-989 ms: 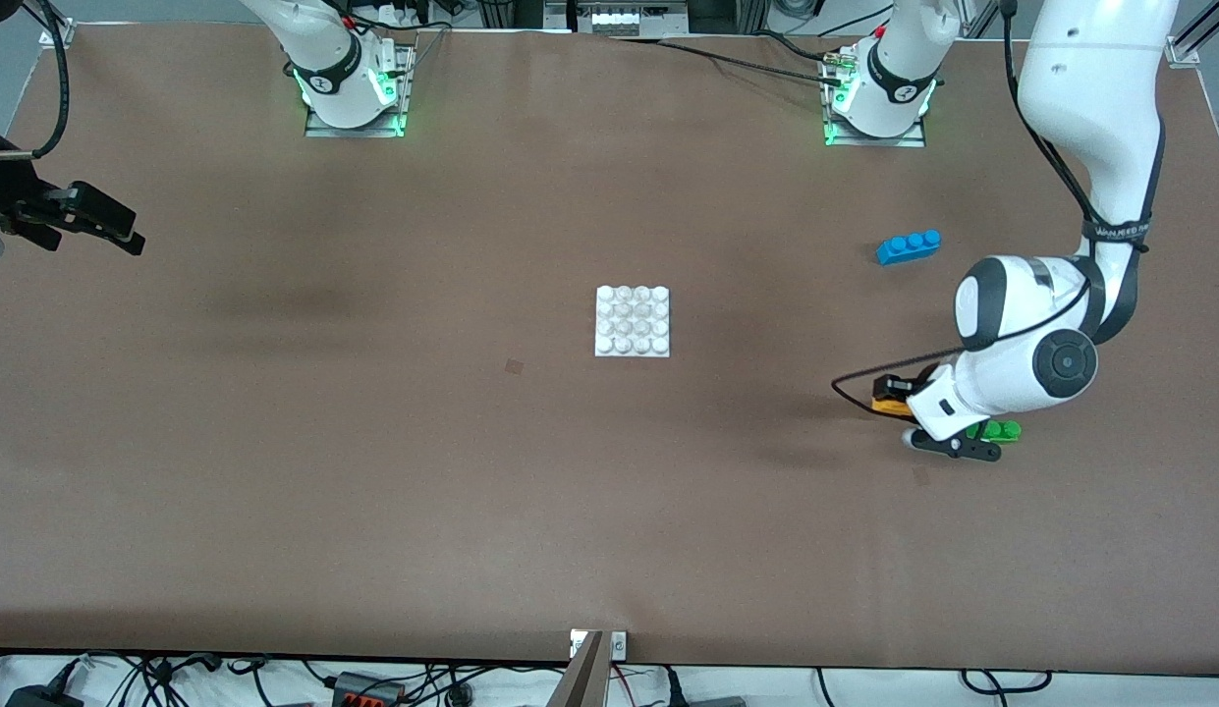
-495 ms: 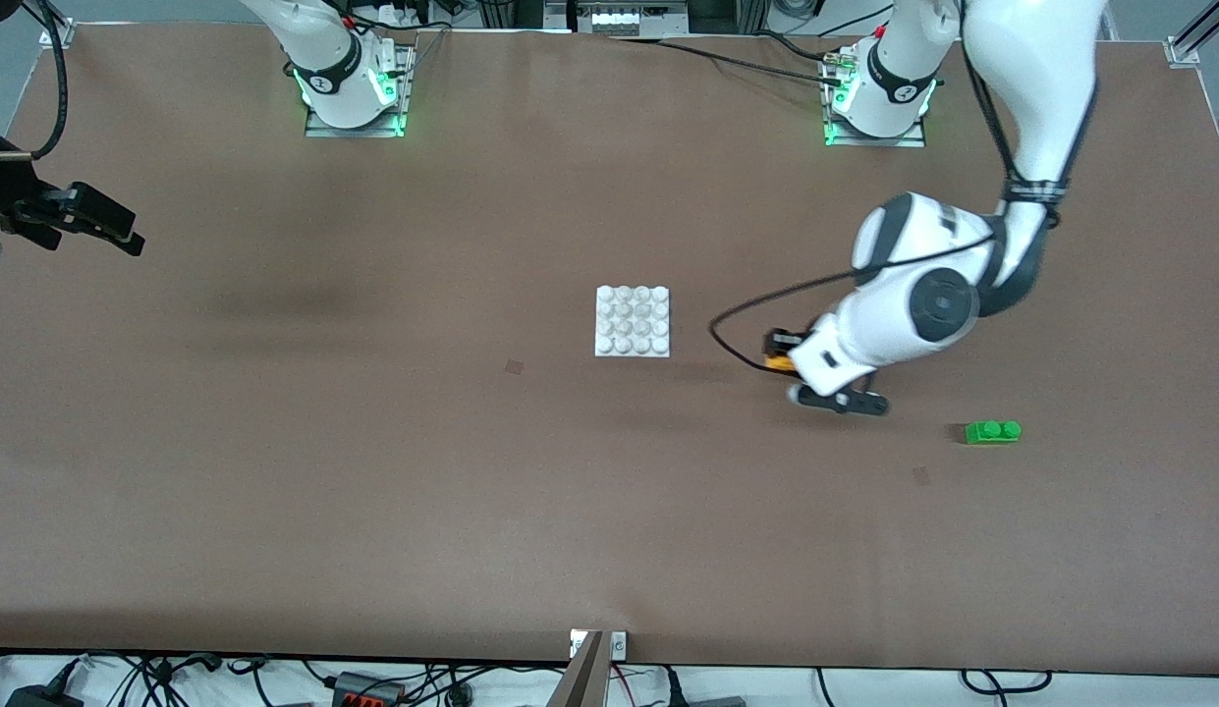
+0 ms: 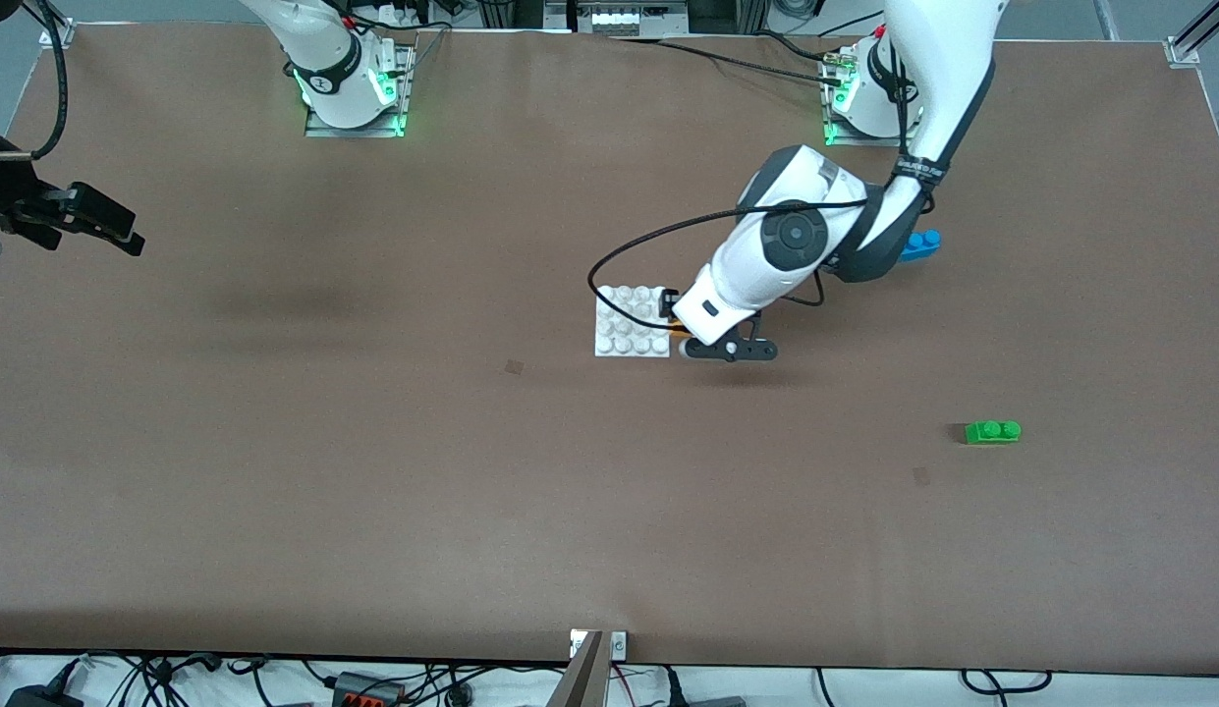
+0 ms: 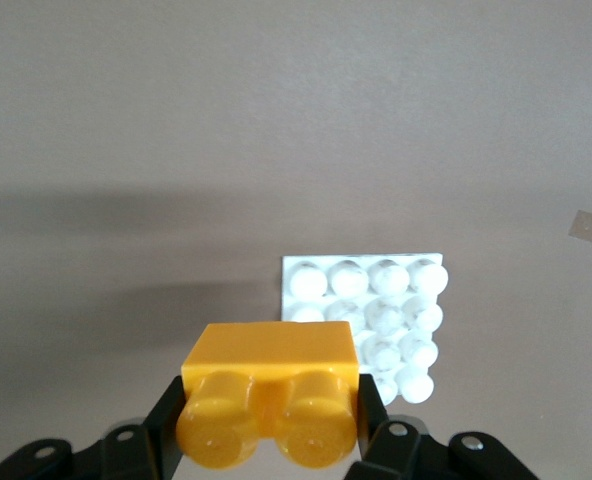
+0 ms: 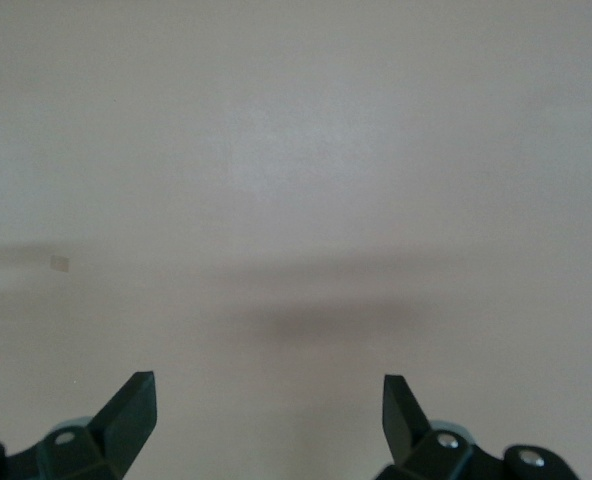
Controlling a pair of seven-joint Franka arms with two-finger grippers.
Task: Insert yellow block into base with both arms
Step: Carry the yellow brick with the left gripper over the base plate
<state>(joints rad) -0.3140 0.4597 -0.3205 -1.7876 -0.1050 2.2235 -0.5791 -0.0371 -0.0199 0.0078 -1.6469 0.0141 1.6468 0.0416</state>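
Note:
My left gripper [image 3: 677, 333] is shut on the yellow block [image 3: 681, 336] and holds it just over the edge of the base [image 3: 629, 321] that faces the left arm's end of the table. In the left wrist view the yellow block [image 4: 269, 395] sits clamped between the fingers [image 4: 168, 412] of the left gripper [image 4: 269, 415], its two studs facing the camera, with the white studded base [image 4: 376, 300] below it. My right gripper [image 3: 128, 236] waits over the right arm's end of the table. In the right wrist view the right gripper [image 5: 268, 390] is open and empty.
A green two-stud brick [image 3: 992, 432] lies toward the left arm's end, nearer the front camera than the base. A blue brick [image 3: 925, 242] lies farther from the camera, partly hidden by the left arm. A cable loops from the left wrist over the base.
My left arm has carried the yellow block from beside the green brick across the table to the base's edge. The right arm has not moved.

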